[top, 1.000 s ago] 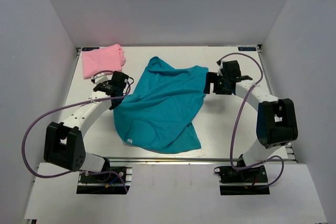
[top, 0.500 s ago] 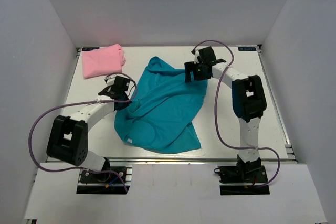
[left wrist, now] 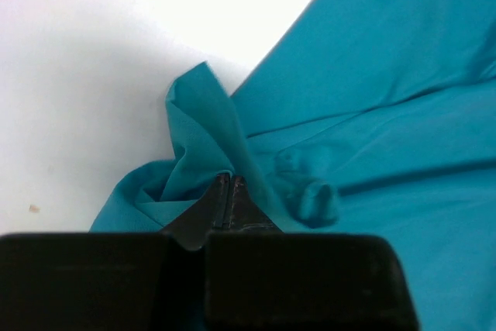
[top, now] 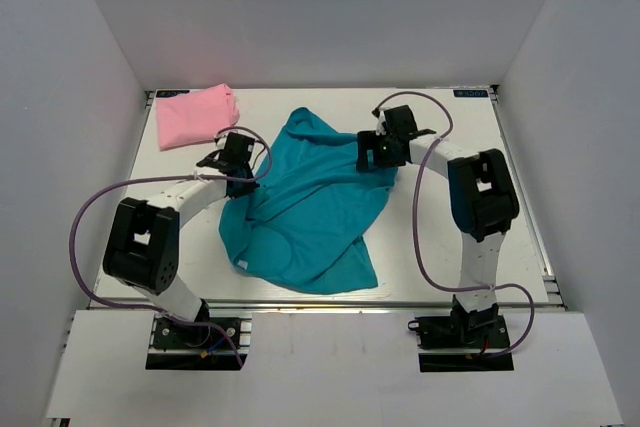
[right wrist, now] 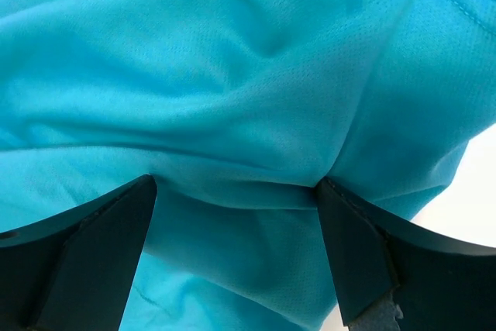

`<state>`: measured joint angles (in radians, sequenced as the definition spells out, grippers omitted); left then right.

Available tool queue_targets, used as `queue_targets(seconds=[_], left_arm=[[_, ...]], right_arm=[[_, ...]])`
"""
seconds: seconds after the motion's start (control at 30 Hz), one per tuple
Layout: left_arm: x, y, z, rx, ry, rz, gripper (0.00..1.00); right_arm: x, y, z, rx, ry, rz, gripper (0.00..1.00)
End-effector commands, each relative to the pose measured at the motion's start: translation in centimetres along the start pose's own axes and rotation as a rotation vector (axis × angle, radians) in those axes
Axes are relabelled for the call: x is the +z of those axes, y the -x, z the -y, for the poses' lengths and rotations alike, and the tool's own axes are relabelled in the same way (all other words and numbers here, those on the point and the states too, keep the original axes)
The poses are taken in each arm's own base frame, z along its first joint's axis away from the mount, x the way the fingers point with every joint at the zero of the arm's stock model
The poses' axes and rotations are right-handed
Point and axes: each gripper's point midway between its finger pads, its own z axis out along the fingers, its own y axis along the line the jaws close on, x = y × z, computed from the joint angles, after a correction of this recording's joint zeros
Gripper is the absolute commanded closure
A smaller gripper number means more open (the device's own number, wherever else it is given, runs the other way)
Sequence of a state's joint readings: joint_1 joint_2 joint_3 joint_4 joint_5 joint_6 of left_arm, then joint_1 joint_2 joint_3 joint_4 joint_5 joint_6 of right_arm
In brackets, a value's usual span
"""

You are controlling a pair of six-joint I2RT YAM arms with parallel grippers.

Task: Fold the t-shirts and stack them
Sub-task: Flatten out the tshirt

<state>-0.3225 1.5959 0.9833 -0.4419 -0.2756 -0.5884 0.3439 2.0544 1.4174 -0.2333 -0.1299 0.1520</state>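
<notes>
A teal t-shirt lies crumpled and spread across the middle of the white table. A folded pink t-shirt sits at the back left corner. My left gripper is at the teal shirt's left edge; in the left wrist view it is shut on a pinched-up fold of teal cloth. My right gripper is over the shirt's back right edge; in the right wrist view it is open, fingers wide apart, pressed down onto the teal cloth.
The table has bare white surface on the right side and along the front edge. White walls enclose the back and sides. Purple cables loop from both arms.
My left gripper has moved back and right, carrying the shirt's left edge inward. My right gripper has swung left from beside the shirt onto its back right edge.
</notes>
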Motion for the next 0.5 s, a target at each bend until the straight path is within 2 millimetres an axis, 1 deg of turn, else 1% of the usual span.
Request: queue_targets(seconds=[0.0,0.03,0.07,0.1,0.13,0.17,0.2,0.23,0.27,0.3,0.33,0.37,0.4,0.43,0.47], left_arm=[[0.0,3.6,2.3,0.033,-0.063,0.077,1.00],[0.4,3.8,2.8,0.045,-0.075,0.075,1.00],[0.6,4.5,3.3,0.043,-0.080,0.083,1.00],[1.1,4.5,4.0,0.053,-0.103,0.069,1.00],[2.4,3.6,4.1,0.078,-0.099,0.033,1.00],[2.7,4.2,4.9,0.075,-0.118,0.041,1.00],[3.1,4.3,5.7,0.085,-0.144,0.033,1.00],[3.6,4.3,6.0,0.098,-0.150,0.024,1.00],[4.4,4.3,6.9,0.108,-0.153,0.018,1.00],[4.7,4.4,7.7,0.107,-0.182,0.011,1.00],[5.0,4.5,8.2,0.120,-0.199,0.004,1.00],[4.9,5.4,9.5,0.132,-0.243,0.009,1.00],[5.5,5.2,9.8,0.135,-0.247,-0.003,1.00],[5.4,6.1,10.5,0.140,-0.266,0.013,1.00],[5.2,6.7,10.8,0.138,-0.273,0.025,1.00]], right_arm=[[-0.6,-5.7,1.0,0.077,-0.038,-0.122,0.11],[-1.4,-5.6,1.0,0.094,-0.050,-0.106,0.11],[-2.3,-8.2,1.5,0.114,-0.078,-0.140,0.11],[-3.3,-8.1,1.3,0.123,-0.083,-0.117,0.11],[-3.7,-10.5,1.7,0.190,-0.117,-0.152,0.11],[-4.4,-12.9,2.0,0.214,-0.137,-0.188,0.11],[-6.3,-12.3,1.8,0.269,-0.161,-0.136,0.11],[-7.0,-15.3,2.0,0.301,-0.186,-0.192,0.11],[-7.6,-16.1,1.9,0.315,-0.190,-0.200,0.11],[-9.2,-18.2,1.6,0.337,-0.187,-0.208,0.11],[-9.8,-18.8,1.2,0.333,-0.182,-0.214,0.13],[-11.0,-19.1,0.9,0.323,-0.179,-0.216,0.13],[-12.0,-19.8,0.2,0.298,-0.160,-0.222,0.13],[-13.1,-20.9,0.1,0.278,-0.166,-0.266,0.13],[-13.9,-20.3,-0.4,0.249,-0.147,-0.236,0.13]])
